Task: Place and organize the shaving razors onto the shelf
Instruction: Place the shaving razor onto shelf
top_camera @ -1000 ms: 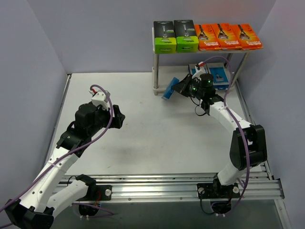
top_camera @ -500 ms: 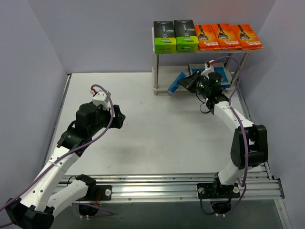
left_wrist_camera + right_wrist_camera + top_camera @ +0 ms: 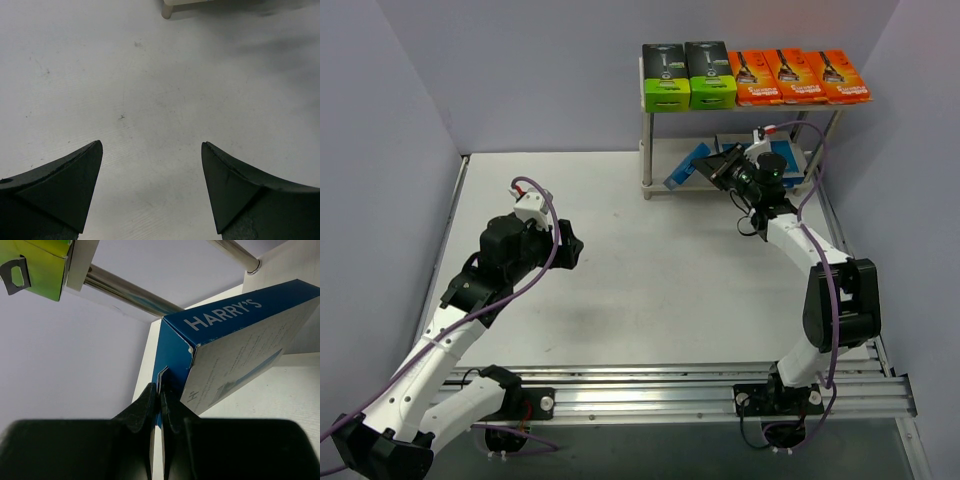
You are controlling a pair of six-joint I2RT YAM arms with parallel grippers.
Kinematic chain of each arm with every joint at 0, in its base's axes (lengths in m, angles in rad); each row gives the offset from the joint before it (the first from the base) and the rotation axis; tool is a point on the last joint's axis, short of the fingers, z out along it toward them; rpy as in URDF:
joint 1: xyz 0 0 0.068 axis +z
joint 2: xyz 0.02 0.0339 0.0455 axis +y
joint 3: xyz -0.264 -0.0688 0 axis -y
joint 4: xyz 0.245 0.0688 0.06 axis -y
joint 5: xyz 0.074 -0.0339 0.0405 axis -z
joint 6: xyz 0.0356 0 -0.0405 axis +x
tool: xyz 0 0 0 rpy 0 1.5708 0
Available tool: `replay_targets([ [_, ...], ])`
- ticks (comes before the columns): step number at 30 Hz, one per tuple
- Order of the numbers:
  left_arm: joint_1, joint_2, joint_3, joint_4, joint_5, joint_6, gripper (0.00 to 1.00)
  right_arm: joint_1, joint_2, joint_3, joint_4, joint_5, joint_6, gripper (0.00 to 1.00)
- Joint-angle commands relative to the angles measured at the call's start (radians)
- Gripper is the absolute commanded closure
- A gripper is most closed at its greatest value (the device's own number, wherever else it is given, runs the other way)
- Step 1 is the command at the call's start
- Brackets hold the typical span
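Top external view showed the right gripper clamped on a blue HARRY'S razor pack. Over the last second the pack had risen a little and shifted slightly back by the left front post of the shelf, and it sat tilted at the mouth of the lower tier. By my reading it was nearly ready to slide in. Right wrist view had the jaws pinched together on its end flap. The left gripper hung over bare table, jaws spread wide, holding nothing. On the top board I counted two black-and-lime packs and three orange packs. On the lower board one light-blue pack peeked past the wrist; more could be hidden.
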Motion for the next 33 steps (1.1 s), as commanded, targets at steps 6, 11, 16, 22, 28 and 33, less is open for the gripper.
replay_targets([
  [6,0.000,0.002,0.030,0.033,0.013,-0.010,0.11,-0.002,0.037,-0.019,0.179,0.038,0.038,1.00],
  [11,0.001,0.000,0.030,0.033,0.013,-0.009,0.11,-0.002,0.053,-0.028,0.203,0.057,0.040,1.00],
  [16,0.001,0.005,0.030,0.034,0.013,-0.009,0.11,-0.002,0.066,-0.042,0.220,0.067,0.052,1.00],
  [22,0.001,0.005,0.030,0.034,0.013,-0.010,0.11,-0.007,0.040,-0.111,0.260,0.134,0.084,1.00],
  [28,0.001,0.005,0.030,0.034,0.013,-0.010,0.11,-0.024,0.023,-0.198,0.344,0.168,0.164,1.00],
  [33,0.001,0.005,0.030,0.034,0.013,-0.012,0.11,-0.031,0.005,-0.230,0.350,0.183,0.184,1.00],
])
